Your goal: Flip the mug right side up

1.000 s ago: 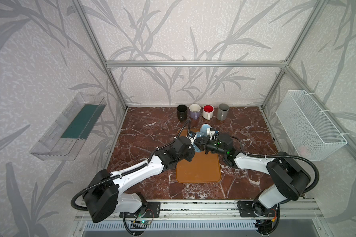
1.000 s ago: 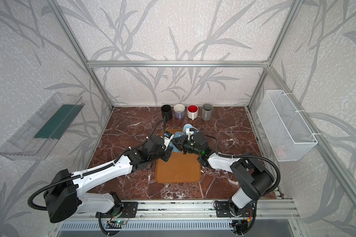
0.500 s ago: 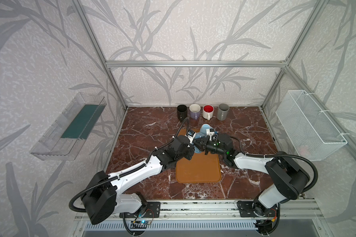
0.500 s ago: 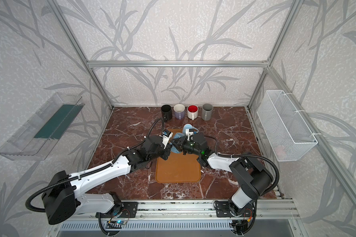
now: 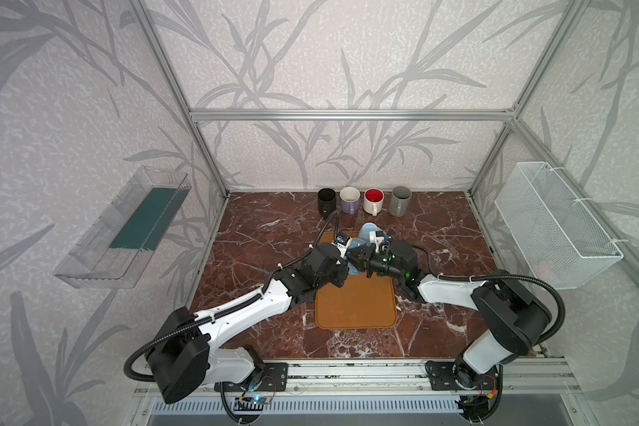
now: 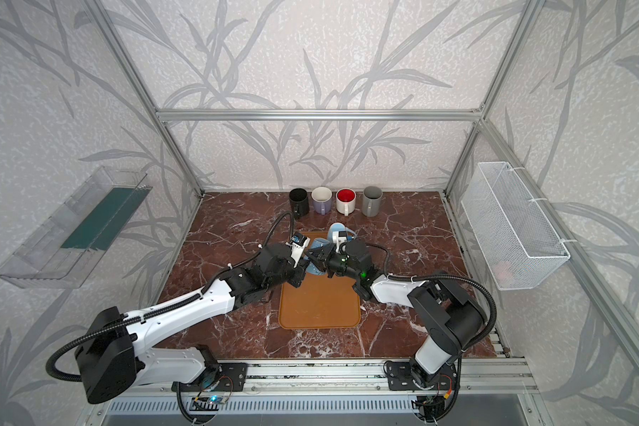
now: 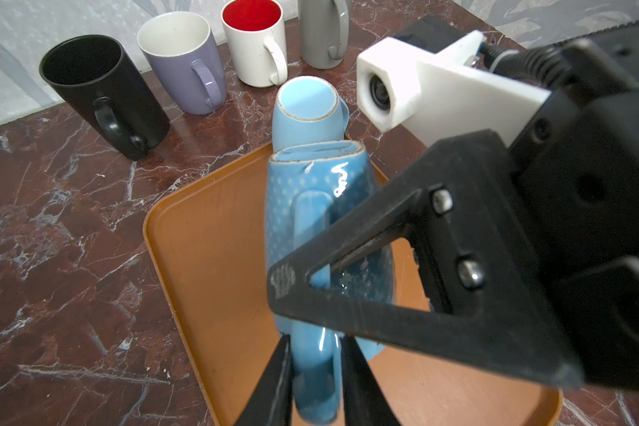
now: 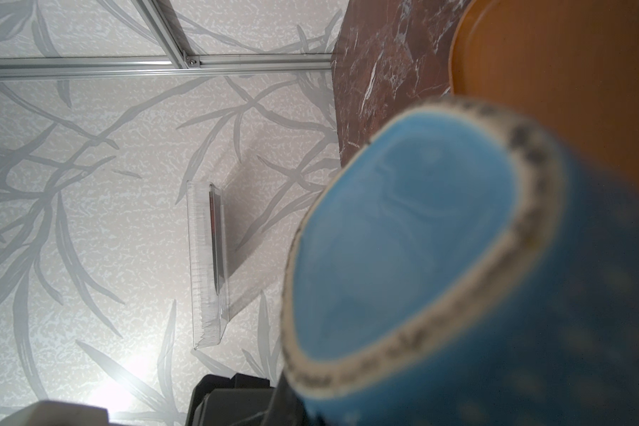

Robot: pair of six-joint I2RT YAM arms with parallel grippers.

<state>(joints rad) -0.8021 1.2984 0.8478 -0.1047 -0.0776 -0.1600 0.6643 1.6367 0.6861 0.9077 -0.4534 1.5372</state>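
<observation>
Mug (image 7: pixel 310 184) mouth is hidden behind right fingers (image 7: pixel 366 324); left fingers (image 7: pixel 273 387) straddle handle (image 7: pixel 312 369).

2 overheads, 2 close mug (image 7: pixel 310 177) views

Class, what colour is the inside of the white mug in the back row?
Red; the white mug shows best in the left wrist view.

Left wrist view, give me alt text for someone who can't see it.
Two grippers meet at a blue dotted mug over an orange tray: the left gripper straddles its handle, the right gripper clamps its wall. Behind, a pale blue mug stands upside down, and a black mug, lilac mug, red-lined white mug and grey mug stand upright.
</observation>
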